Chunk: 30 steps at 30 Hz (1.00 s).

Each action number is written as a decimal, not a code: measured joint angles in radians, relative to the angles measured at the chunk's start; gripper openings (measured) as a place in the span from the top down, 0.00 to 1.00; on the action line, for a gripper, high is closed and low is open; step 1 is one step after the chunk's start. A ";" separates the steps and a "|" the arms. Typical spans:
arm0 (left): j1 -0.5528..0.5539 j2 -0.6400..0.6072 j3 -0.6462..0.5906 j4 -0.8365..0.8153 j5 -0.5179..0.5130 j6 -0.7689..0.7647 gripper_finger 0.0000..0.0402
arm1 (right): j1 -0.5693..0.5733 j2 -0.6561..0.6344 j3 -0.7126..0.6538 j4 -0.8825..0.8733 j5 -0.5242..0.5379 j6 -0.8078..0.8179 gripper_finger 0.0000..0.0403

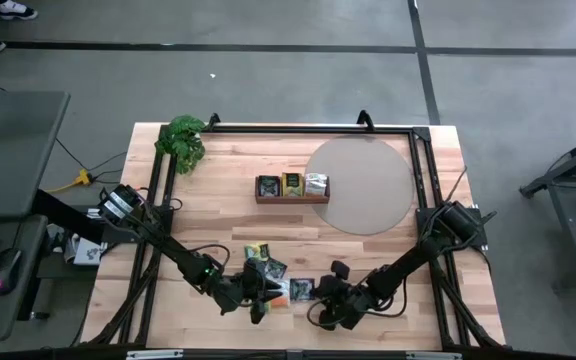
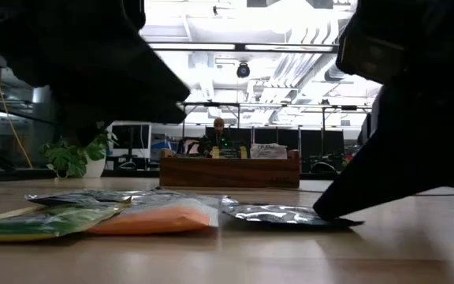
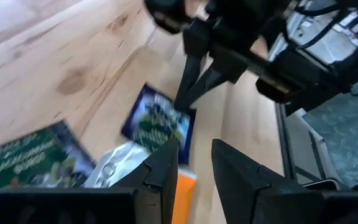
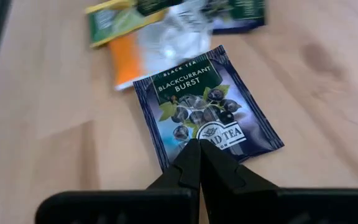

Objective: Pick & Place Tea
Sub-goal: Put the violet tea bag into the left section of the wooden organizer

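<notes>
— What's lying on the counter (image 1: pixel 368 290) over there?

— A loose heap of tea sachets (image 1: pixel 268 275) near the front edge, about midway along it. Small flat paper squares: a dark green one, a yellow-green one (image 2: pixel 42 223), one part orange, part crinkly silver. At the right end of the heap lies a dark blue sachet (image 4: pixel 207 112) printed "Black Tea, Blackcurrant Burst", with berries pictured on it. It's flat on the wood, just apart from the rest.

— And the arms?

— Starting from the left: the left claw (image 1: pixel 258 300) is hovering over the left side of the heap, its two fingers (image 3: pixel 163 165) spread a little with a narrow gap. Nothing sits between them; the silver and orange sachet lies just beyond the tips.

— The right one?

— The right claw (image 4: pixel 199 163) has its fingers pressed together to a point, with the tips over the near edge of the blackcurrant sachet. Whether they pinch the paper, I can't tell.

— Anything farther back?

— A wooden tray (image 1: pixel 292 188) mid-counter with sachets standing in its compartments, a grey round mat (image 1: pixel 363 185) beside it, and a leafy plant (image 1: pixel 183 140) at the far left corner.
</notes>
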 joint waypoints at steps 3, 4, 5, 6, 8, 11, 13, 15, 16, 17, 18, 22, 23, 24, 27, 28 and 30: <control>0.001 0.000 0.000 -0.053 -0.014 -0.069 0.76 | -0.005 0.000 0.000 -0.026 0.037 0.046 1.00; 0.001 0.000 0.000 -0.070 -0.022 -0.089 0.76 | -0.008 0.000 0.000 -0.031 0.045 0.053 1.00; 0.001 0.000 0.000 -0.084 -0.036 -0.108 0.76 | -0.011 0.000 0.000 -0.032 0.049 0.058 1.00; 0.006 0.000 0.000 -0.097 -0.051 -0.124 0.76 | -0.015 0.000 0.000 -0.034 0.052 0.066 1.00; 0.018 0.000 0.000 -0.122 -0.068 -0.150 0.76 | -0.026 0.000 0.000 -0.039 0.056 0.078 1.00; 0.052 0.000 0.000 -0.132 -0.057 -0.180 0.76 | -0.048 0.000 -0.001 -0.043 0.057 0.077 1.00; 0.086 0.000 0.000 -0.131 -0.010 -0.191 0.76 | -0.062 0.000 -0.001 -0.045 0.056 0.077 1.00; 0.129 0.000 0.000 -0.132 0.058 -0.223 0.76 | -0.073 0.000 -0.001 -0.052 0.054 0.077 1.00; 0.151 0.000 0.000 -0.132 0.095 -0.241 0.76 | -0.078 0.000 -0.001 -0.058 0.052 0.077 1.00; 0.175 0.000 0.000 -0.132 0.131 -0.258 0.76 | -0.083 0.000 -0.001 -0.064 0.052 0.077 1.00; 0.196 0.000 0.000 -0.132 0.164 -0.268 0.76 | -0.087 0.000 -0.001 -0.070 0.052 0.077 1.00; 0.271 0.000 0.000 -0.143 0.262 -0.301 0.76 | -0.103 -0.001 -0.001 -0.083 0.049 0.071 1.00; 0.286 0.000 0.000 -0.148 0.285 -0.314 0.76 | -0.106 -0.001 -0.001 -0.088 0.048 0.070 1.00; 0.301 0.000 0.000 -0.155 0.308 -0.330 0.76 | -0.108 -0.001 0.000 -0.093 0.048 0.068 1.00; 0.340 0.000 0.000 -0.169 0.386 -0.365 0.76 | -0.110 -0.001 0.000 -0.112 0.048 0.068 1.00; 0.351 0.000 0.000 -0.177 0.412 -0.376 0.76 | -0.110 -0.001 0.000 -0.117 0.048 0.068 1.00; 0.373 0.000 0.000 -0.209 0.453 -0.401 0.76 | -0.110 -0.001 0.000 -0.118 0.048 0.059 1.00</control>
